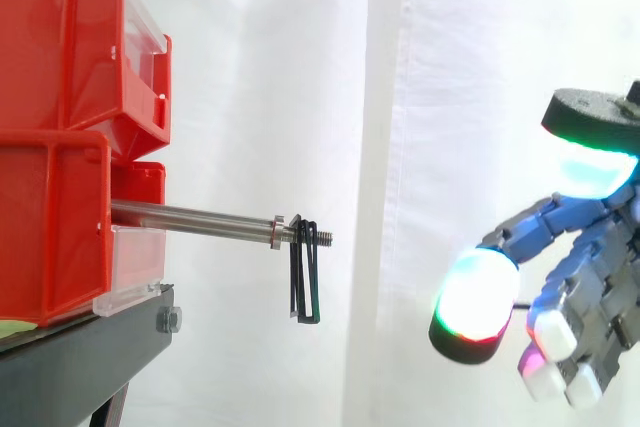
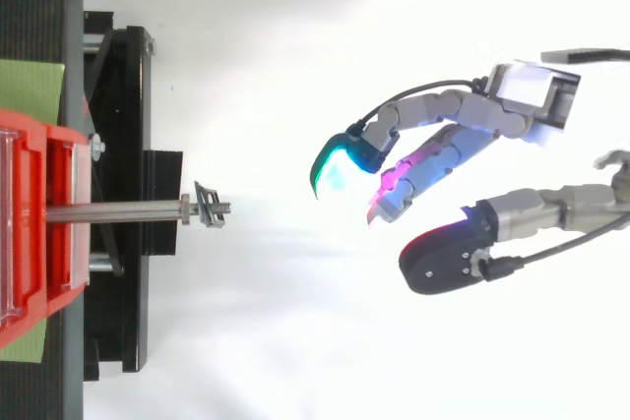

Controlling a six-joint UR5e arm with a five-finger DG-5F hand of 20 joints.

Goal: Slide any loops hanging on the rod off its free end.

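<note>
Where it is fixed among the red bins [image 1: 60,97] on the black stand [image 1: 90,357], the rod [image 1: 200,217] is set level, its long axis running left to right in both views and its threaded free end pointed toward the hand [image 1: 600,277]. Dark loops [image 1: 306,282] are hung just short of that end, beside a nut, and are draped straight down below the rod. The hand is seen well apart to the right, its fingers spread and loosely bent, with nothing grasped.
</note>
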